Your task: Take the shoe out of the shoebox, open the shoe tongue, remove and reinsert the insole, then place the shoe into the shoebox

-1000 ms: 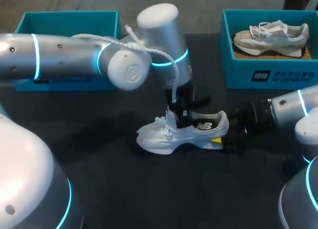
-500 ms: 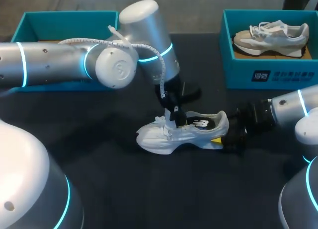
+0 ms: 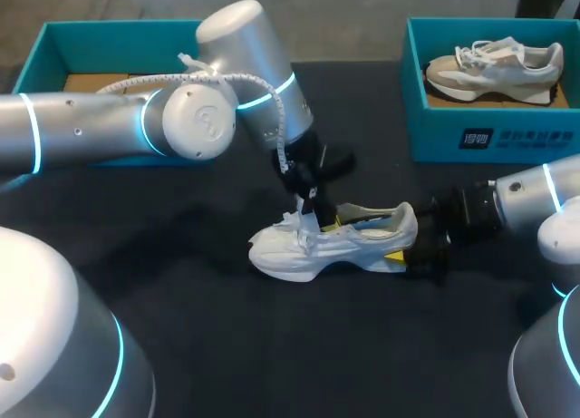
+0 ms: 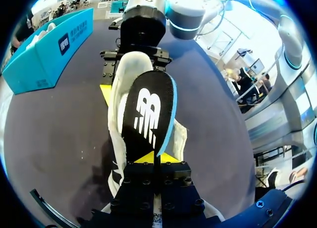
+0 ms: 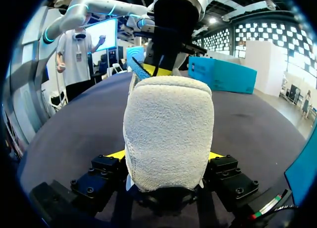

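White shoe (image 3: 294, 255) in the middle of the dark tabletop (image 3: 181, 327), toe to the left, right end effector (image 3: 410, 255) squeezed tight on its heel, left end effector (image 3: 317, 220) pinching the black insole (image 4: 148, 114), insole sticking up out of the shoe, blue shoebox (image 3: 118, 25) far left

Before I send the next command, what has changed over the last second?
The left arm swung back toward its own side and tilted. The left gripper, shut on the insole, has drawn it partly up out of the shoe. The shoe stayed put, the right gripper still shut on its heel. The other shoe lies in its box as before.
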Motion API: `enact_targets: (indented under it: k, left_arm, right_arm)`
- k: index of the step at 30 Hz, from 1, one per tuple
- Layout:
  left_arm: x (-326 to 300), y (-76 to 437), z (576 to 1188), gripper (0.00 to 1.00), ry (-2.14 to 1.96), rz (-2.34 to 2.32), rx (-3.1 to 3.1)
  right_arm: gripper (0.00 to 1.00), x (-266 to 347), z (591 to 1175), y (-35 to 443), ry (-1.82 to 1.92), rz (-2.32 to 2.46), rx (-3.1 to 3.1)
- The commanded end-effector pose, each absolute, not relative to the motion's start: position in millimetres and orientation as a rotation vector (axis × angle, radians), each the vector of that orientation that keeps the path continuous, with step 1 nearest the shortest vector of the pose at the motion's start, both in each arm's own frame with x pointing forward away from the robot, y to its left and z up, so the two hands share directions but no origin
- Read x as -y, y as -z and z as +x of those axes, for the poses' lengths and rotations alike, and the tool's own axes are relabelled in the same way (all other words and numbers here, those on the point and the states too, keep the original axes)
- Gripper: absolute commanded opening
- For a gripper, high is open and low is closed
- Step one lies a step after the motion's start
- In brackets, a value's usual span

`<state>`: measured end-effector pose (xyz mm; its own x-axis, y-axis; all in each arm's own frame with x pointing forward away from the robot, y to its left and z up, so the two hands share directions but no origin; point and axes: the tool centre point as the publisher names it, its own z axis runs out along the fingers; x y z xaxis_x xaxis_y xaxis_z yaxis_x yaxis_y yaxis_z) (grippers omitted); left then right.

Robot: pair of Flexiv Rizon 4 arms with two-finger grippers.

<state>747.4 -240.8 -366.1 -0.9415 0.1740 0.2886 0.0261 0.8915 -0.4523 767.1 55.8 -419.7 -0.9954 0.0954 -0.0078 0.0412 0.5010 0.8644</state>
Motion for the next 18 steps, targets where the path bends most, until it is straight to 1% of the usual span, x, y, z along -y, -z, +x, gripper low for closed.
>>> enact_targets:
  k: [1, 18]
  left_arm:
    - [243.8, 362.7, 746.2, 0.00, -0.659, -0.166, 2.732]
    - [272.7, 340.1, 749.8, 0.00, -0.770, -0.236, 2.712]
  right_arm:
    - [0.00, -57.4, 767.6, 421.2, -1.529, 0.125, -2.679]
    - [0.00, -57.4, 767.6, 421.2, -1.529, 0.125, -2.679]
